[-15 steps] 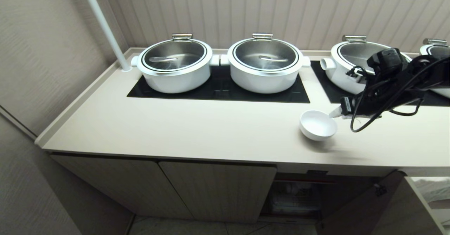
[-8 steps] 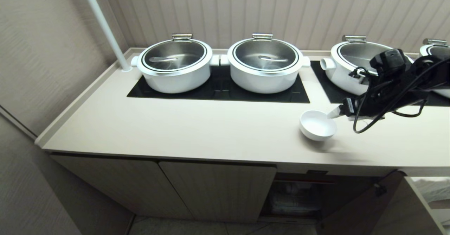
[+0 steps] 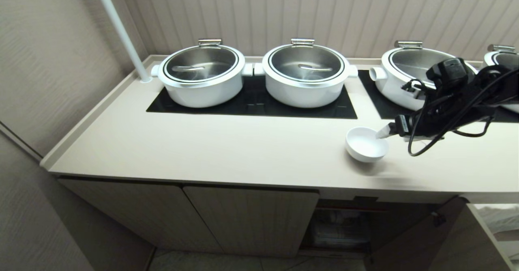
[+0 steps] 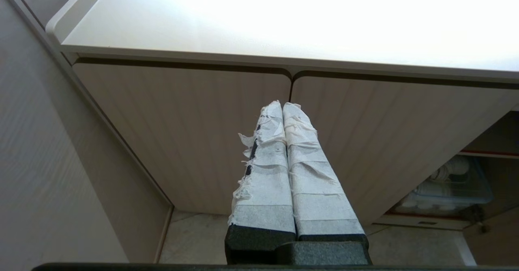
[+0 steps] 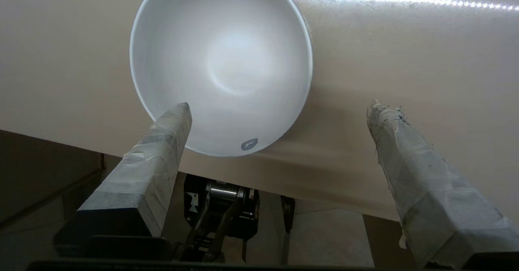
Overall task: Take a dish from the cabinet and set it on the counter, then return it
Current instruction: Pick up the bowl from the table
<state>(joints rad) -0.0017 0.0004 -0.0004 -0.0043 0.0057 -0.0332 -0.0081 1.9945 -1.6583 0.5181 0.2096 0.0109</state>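
Head view showed the dish standing on the bench just off the right end effector, whose fingers were spread around nothing. Taking out and setting down looked done; returning it to the cabinet remained.

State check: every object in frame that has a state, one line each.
dish: upright on the counter, empty, not held
right gripper: open, at the dish's rim, one finger over the bowl
left gripper: shut, holding nothing, parked low before the closed doors
cabinet: right door open, stacked dishes on the shelf inside
left cabinet doors: closed
pots: lids on
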